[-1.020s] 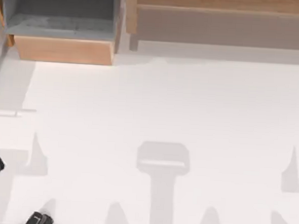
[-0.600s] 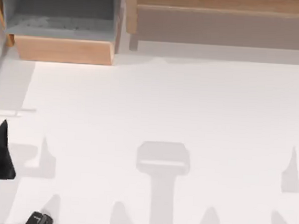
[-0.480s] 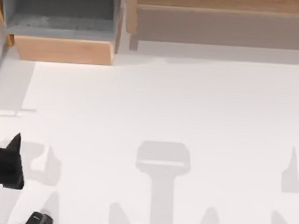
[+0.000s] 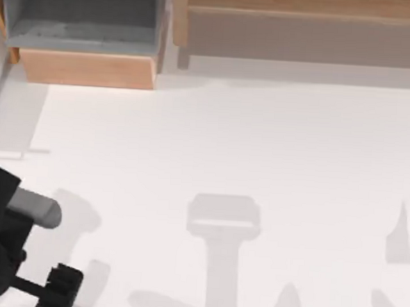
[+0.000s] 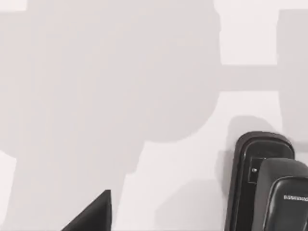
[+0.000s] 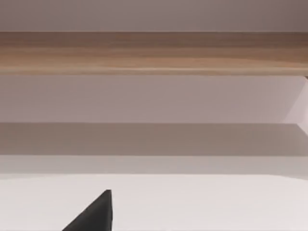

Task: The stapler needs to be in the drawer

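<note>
Jaws of the left arm: opening cannot be told; small glossy black stapler lies just beside them, lengthwise alongside, far from the tan-fronted grey drawer.

The stapler is coloured glossy black. The drawer is fronted in light tan wood and lined grey. The table is white.

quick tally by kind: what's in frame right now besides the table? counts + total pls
Small glossy black stapler, on the table by the left gripper: 1
Open drawer with light tan wooden front panel: 1
Wide brown wooden shelf unit: 1
Black robot arms: 1, the left arm
Total: 4
</note>
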You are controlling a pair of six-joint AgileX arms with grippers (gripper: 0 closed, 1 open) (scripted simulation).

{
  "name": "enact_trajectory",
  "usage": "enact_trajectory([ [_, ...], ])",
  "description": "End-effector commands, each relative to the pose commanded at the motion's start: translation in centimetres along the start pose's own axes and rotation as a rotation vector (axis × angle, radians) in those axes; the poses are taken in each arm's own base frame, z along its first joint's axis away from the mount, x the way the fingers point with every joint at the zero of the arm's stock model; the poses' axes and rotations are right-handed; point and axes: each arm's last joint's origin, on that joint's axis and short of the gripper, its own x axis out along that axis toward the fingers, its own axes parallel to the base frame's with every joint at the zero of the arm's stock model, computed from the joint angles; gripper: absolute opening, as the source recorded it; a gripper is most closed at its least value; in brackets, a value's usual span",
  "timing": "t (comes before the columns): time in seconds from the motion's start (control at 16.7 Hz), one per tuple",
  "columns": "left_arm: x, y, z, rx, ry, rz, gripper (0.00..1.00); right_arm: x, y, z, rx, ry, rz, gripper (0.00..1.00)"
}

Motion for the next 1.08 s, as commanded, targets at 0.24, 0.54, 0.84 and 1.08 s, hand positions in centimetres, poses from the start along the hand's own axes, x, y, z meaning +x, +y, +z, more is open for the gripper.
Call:
enact_trajectory([
  [0.24, 0.6, -1.6, 1.3, 0.074, 0.260, 0.007, 1.00, 0.0, 0.0, 0.0, 0.000, 0.000, 0.000, 1.00],
  [0.54, 0.7, -2.2, 1.7, 0.099, 0.336, 0.016, 1.00, 0.0, 0.0, 0.0, 0.000, 0.000, 0.000, 1.00],
  [0.84, 1.6, -2.1, 1.4, 0.099, 0.338, 0.016, 1.00, 0.0, 0.0, 0.0, 0.000, 0.000, 0.000, 1.00],
  [1.08, 4.2, -2.1, 0.7, 0.098, 0.328, 0.015, 1.00, 0.0, 0.0, 0.0, 0.000, 0.000, 0.000, 1.00],
])
